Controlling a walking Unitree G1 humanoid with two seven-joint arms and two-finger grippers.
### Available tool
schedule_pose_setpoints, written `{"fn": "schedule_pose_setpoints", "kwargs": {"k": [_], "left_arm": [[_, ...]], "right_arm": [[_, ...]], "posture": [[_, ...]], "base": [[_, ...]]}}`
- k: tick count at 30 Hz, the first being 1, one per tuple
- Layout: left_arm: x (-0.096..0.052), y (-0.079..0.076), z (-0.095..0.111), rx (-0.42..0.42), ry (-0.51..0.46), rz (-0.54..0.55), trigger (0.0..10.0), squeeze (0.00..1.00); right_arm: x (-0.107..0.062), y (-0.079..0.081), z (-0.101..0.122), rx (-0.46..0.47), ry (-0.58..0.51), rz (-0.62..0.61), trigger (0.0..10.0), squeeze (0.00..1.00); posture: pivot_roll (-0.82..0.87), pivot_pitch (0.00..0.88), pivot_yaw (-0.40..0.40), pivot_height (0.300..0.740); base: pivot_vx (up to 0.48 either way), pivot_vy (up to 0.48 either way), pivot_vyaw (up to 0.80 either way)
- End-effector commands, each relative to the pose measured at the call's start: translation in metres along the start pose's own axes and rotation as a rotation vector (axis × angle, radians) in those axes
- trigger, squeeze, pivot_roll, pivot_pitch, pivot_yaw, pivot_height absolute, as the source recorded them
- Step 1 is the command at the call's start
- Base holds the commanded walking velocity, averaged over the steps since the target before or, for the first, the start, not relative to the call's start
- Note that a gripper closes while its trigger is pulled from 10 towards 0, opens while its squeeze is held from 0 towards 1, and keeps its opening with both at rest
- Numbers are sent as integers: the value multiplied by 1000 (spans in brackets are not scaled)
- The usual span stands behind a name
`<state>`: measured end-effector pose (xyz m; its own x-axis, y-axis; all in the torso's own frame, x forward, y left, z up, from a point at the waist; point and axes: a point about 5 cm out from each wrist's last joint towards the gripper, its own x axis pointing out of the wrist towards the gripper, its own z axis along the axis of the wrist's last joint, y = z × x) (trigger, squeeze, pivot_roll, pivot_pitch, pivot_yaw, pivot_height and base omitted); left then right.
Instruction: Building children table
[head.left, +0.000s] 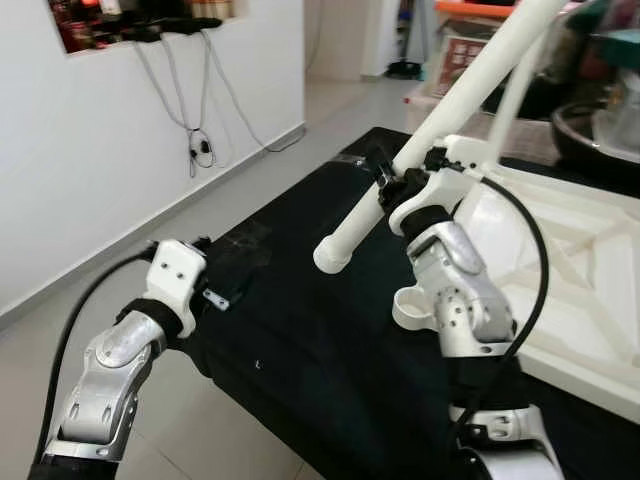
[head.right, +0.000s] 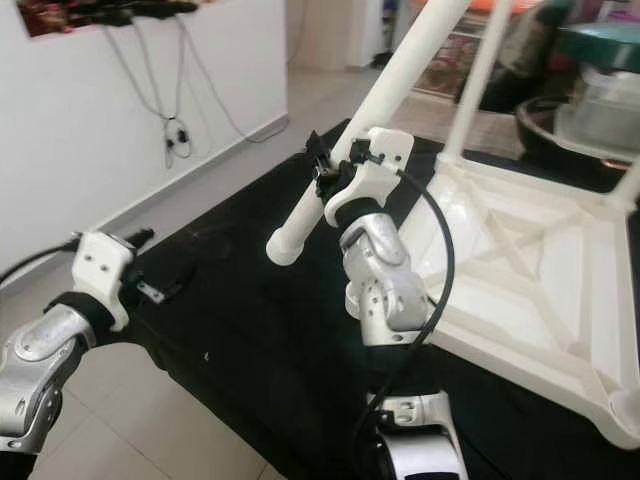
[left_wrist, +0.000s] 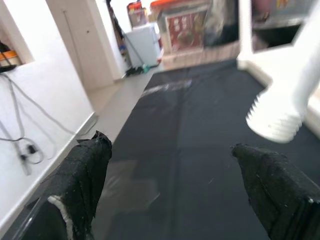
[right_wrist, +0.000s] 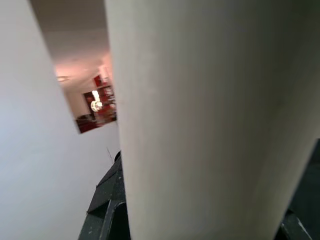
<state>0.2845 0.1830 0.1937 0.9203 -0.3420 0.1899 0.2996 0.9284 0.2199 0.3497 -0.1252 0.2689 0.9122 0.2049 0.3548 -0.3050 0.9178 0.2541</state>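
The right tool (head.left: 392, 180) is clamped around a white leg (head.left: 420, 135), held slanted above the black tabletop (head.left: 300, 330); the leg's upper end is cut off, and its threaded lower end hangs free. Beside it lies a white ribbed frame (head.left: 580, 270), upside down, partly cut off. The left tool (left_wrist: 170, 190) hovers at the tabletop's edge, fingers apart, holding nothing.

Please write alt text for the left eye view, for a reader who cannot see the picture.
The robot's right hand is shut on a long white table leg, holding it slanted above a black mat, threaded end toward the camera. To the right, the white tabletop lies upside down with one leg already standing in it. The left hand, fingers apart, hovers at the mat's left edge.
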Motion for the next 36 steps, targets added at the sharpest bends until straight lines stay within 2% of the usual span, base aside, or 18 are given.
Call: {"fn": "schedule_pose_setpoints", "kwargs": {"k": [1,6,7,8,9,10,11,12,23,25,27,28,31,32,36], "left_arm": [[-3,1,-5,-26,27,19,10000,0],[-11,-1,-13,-79,71,94,10000,0],[-12,-1,-16,-99,85,115,10000,0],[-15,-3,-17,-114,97,132,10000,0],[-16,-4,-18,-122,101,138,10000,0],[-17,-5,-18,-124,105,141,10000,0],[-17,-5,-18,-124,105,141,10000,0],[-17,-6,-19,-124,108,142,10000,0],[-16,-16,-21,-143,139,126,10000,0],[-18,-18,-22,-149,152,133,10000,0],[-18,-18,-22,-149,152,133,10000,0],[-19,-19,-23,-151,156,135,10000,0],[-20,-19,-24,-156,161,142,10000,0],[-21,-20,-25,-165,164,147,10000,0],[-21,-21,-25,-169,165,147,10000,0]], "right_arm": [[1,-1,3,20,1,-4,0,0],[-2,-8,0,-18,26,-32,0,0],[-2,-9,0,-33,28,-41,1647,0],[-3,-11,2,-48,15,-50,10000,0],[-3,-12,4,-55,4,-54,10000,0],[-3,-14,7,-54,-7,-67,8118,0],[-3,-14,7,-54,-7,-67,8118,0],[-3,-15,9,-52,-13,-77,10000,0],[-2,-20,27,-48,-74,-102,10000,0],[1,-26,28,57,-88,-113,10000,0],[1,-26,28,57,-88,-113,10000,0],[1,-28,28,100,-96,-108,10000,0],[1,-29,27,122,-102,-135,10000,0],[-1,-21,23,141,-72,-82,10000,0],[-3,-17,23,139,-68,-61,10000,0]], "posture": [[79,0,-15,740],[75,0,-18,740],[75,0,-17,740],[71,0,-16,740],[70,0,-15,740],[69,0,-13,740],[69,0,-13,740],[69,0,-13,740],[61,0,-9,740],[64,0,-18,740],[64,0,-18,740],[64,0,-18,740],[65,0,-20,740],[61,0,-18,740],[61,0,-18,740]], "base": [[0,0,-788],[0,0,-800],[0,0,-800],[0,0,-800],[0,0,-800],[0,0,-800],[0,0,-800],[0,0,-800],[0,0,-800],[0,0,0],[0,0,0],[0,0,0],[0,0,0],[0,0,-800],[0,0,-800]]}}
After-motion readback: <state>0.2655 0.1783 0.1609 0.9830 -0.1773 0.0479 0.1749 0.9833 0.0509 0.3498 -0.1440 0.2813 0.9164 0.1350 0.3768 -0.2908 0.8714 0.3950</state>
